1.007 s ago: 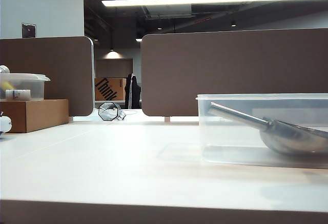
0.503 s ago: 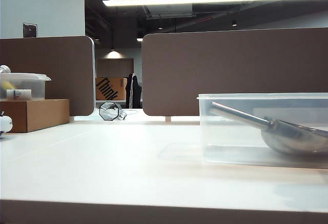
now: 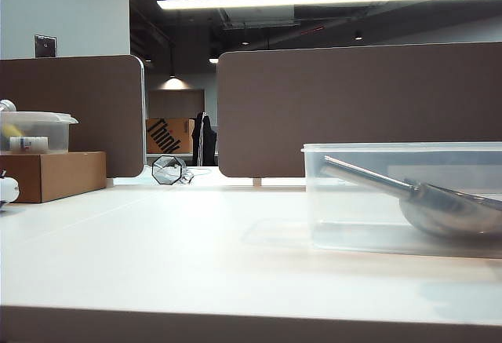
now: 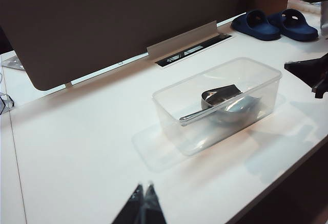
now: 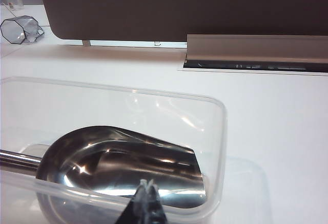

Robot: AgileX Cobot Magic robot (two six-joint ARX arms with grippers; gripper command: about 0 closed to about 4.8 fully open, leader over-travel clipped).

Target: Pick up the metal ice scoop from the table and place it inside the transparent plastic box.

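The metal ice scoop (image 3: pixel 451 209) lies inside the transparent plastic box (image 3: pixel 392 148) at the right of the white table (image 3: pixel 157 257), its handle slanting up to the left. In the left wrist view the scoop (image 4: pixel 225 103) rests in the box (image 4: pixel 205 74), and my left gripper (image 4: pixel 145 185) hangs shut and empty over bare table, well short of the box. My right gripper (image 5: pixel 147 183) is shut with nothing in it, beside the box, clear of its rim (image 5: pixel 154 93). Neither gripper shows in the exterior view.
Brown partition panels (image 3: pixel 353 107) stand along the back of the table. At the left are a cardboard box (image 3: pixel 55 174) with a small lidded container (image 3: pixel 35 131) on it and an octagonal glass (image 3: pixel 169 170). Blue slippers (image 4: pixel 277 24) lie on the table, past the box.
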